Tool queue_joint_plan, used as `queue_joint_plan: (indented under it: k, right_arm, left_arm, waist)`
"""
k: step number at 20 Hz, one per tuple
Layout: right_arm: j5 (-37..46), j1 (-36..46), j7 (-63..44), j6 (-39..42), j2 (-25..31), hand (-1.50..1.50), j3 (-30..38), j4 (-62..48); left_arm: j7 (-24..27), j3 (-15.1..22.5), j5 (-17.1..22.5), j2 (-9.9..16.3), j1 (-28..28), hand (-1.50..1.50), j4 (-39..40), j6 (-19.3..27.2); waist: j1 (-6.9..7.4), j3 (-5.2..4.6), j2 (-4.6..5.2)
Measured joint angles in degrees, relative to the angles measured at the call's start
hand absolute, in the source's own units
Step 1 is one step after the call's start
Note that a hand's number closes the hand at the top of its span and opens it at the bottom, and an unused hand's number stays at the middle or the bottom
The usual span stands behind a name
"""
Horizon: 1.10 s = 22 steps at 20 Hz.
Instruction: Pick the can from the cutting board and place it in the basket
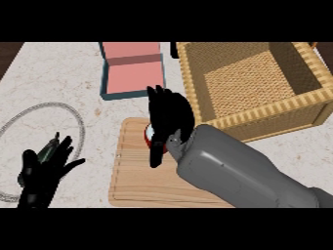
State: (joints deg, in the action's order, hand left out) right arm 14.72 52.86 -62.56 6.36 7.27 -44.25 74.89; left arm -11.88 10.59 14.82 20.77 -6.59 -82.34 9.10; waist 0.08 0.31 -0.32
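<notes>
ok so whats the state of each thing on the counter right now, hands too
can: on the cutting board, mostly hidden under the right hand
cutting board: flat on the counter
basket: upright, nothing visible inside
pink box: open, lying beside the basket
silver ring: flat on the counter
right hand: over the can, fingers extended, not closed around it
left hand: open, resting at lower left

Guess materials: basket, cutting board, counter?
Basket: looks like woven wicker, tan, with ribbed walls and a mesh-like floor. Cutting board: pale wood, visible grain, seemingly matte. Counter: light speckled stone, maybe marble or granite; finish unclear.
</notes>
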Motion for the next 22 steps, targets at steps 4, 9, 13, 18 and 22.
queue_joint_plan:
  k: [4,9,13,18,22]
  right_arm:
    - [3.19,-2.15,0.50,-0.30,-1.51,-1.50,0.69,-0.47]
    - [7.55,-4.30,2.61,-0.67,-3.96,-1.50,1.92,-3.82]
    - [10.31,-5.45,4.20,-0.77,-5.72,-1.50,3.02,-6.94]
    - [11.08,-6.02,4.75,0.18,-6.69,-1.50,3.37,-10.21]
    - [10.31,-6.62,4.89,1.71,-6.59,-1.50,3.27,-11.36]
  left_arm:
    - [-0.13,-1.13,0.08,-0.02,0.71,0.00,1.02,-1.05]
    - [0.47,-1.66,-0.80,-0.87,0.68,0.00,1.47,-1.44]
    - [0.20,-1.32,-2.13,-1.78,-0.16,0.00,0.26,-0.91]
    - [-0.77,-2.40,-2.38,-1.83,0.81,0.00,0.96,-1.75]
    - [-1.06,-2.85,-2.58,-2.20,0.69,0.00,0.77,-2.26]
  waist:
    - [-0.02,-0.01,0.03]
    - [0.14,0.07,0.04]
    - [0.28,0.11,0.05]
    - [0.38,0.09,0.09]
    - [0.45,0.03,0.10]
